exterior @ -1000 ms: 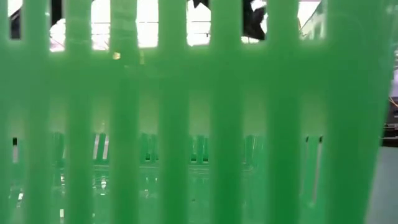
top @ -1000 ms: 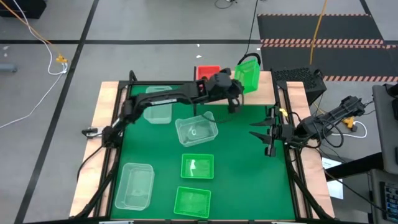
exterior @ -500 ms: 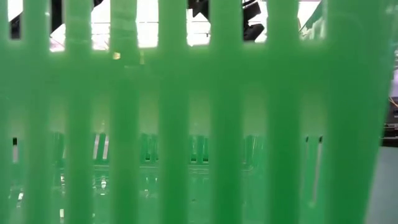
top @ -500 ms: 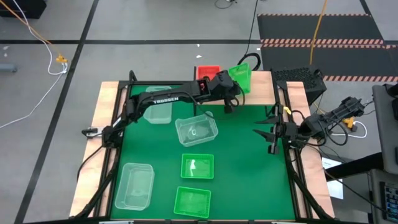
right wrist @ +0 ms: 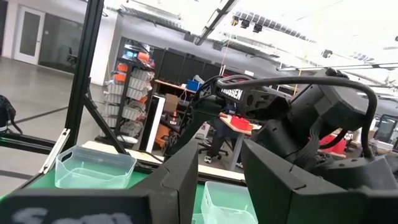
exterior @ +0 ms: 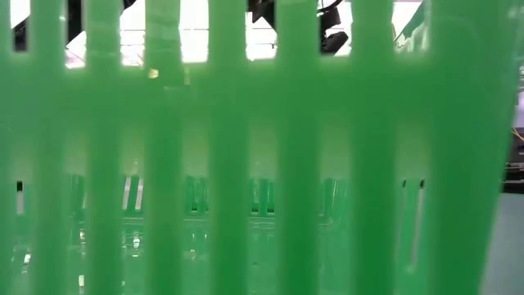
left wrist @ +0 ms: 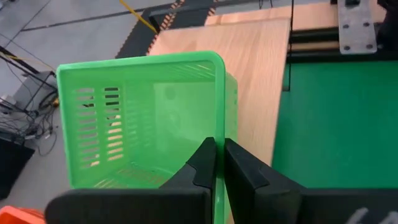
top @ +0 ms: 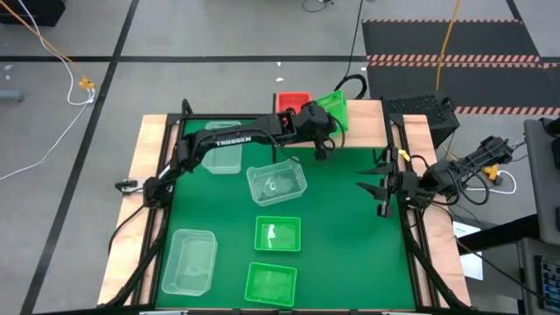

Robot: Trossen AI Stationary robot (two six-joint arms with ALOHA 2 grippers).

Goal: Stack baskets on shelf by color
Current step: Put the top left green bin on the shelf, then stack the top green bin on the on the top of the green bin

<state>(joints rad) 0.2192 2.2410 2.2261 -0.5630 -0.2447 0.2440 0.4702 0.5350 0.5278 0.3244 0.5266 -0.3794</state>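
Up at the far edge of the table (top: 149, 175), a green basket (left wrist: 146, 118) hangs tilted over the wooden shelf (left wrist: 255, 68), beside an orange-red basket (top: 291, 101). The left hand (left wrist: 217, 163) pinches its rim, fingers pressed together on the wall. On the green mat lie two more green baskets (top: 277, 234), one behind the other, and three clear baskets (top: 276, 183). The right hand (top: 372, 187) waits at the table's right side, fingers spread.
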